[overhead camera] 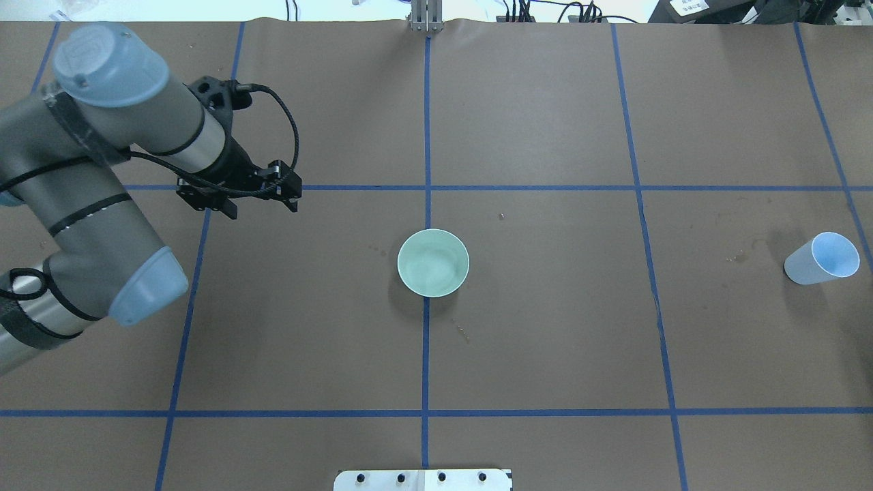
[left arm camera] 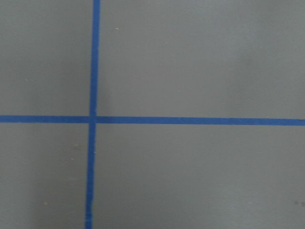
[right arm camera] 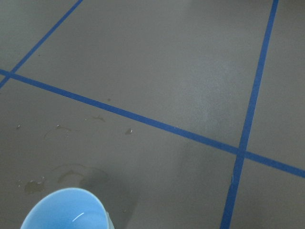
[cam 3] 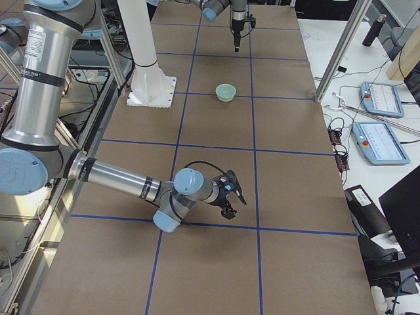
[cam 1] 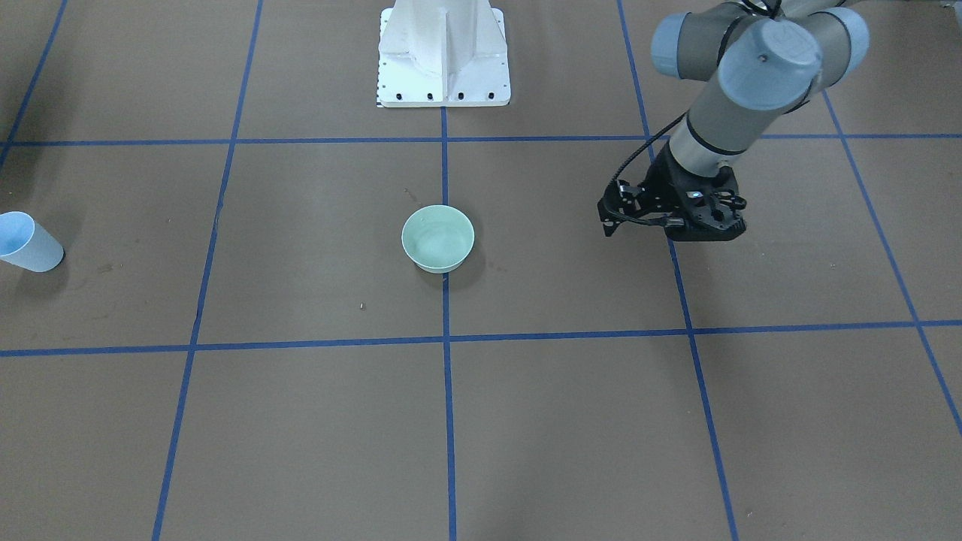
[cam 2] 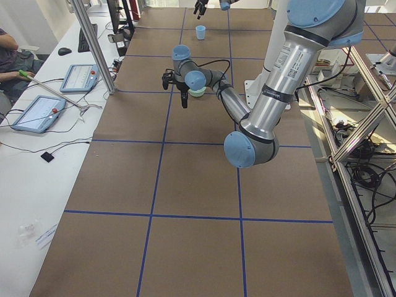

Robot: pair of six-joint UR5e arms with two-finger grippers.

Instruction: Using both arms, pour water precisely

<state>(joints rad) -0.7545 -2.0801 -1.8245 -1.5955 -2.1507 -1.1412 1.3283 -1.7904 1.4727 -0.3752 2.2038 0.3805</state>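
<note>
First, from the front, the left gripper (cam 1: 673, 214) is hanging over the table (cam 1: 526, 421), well apart from the green bowl (cam 1: 438, 238); whether its jaws are parted is not showing. Overhead, the blue cup (overhead camera: 822, 259) is standing upright far out on the robot's right, and the bowl is sitting between it and the left gripper. From the left end, the right gripper (cam 2: 199, 6) is hovering just beyond the cup, its grip impossible to tell. Its wrist camera is catching a white glint, likely the water (right arm camera: 78, 218), inside the cup, so I am judging the right arm (cam 3: 118, 176) the nearer one.
</note>
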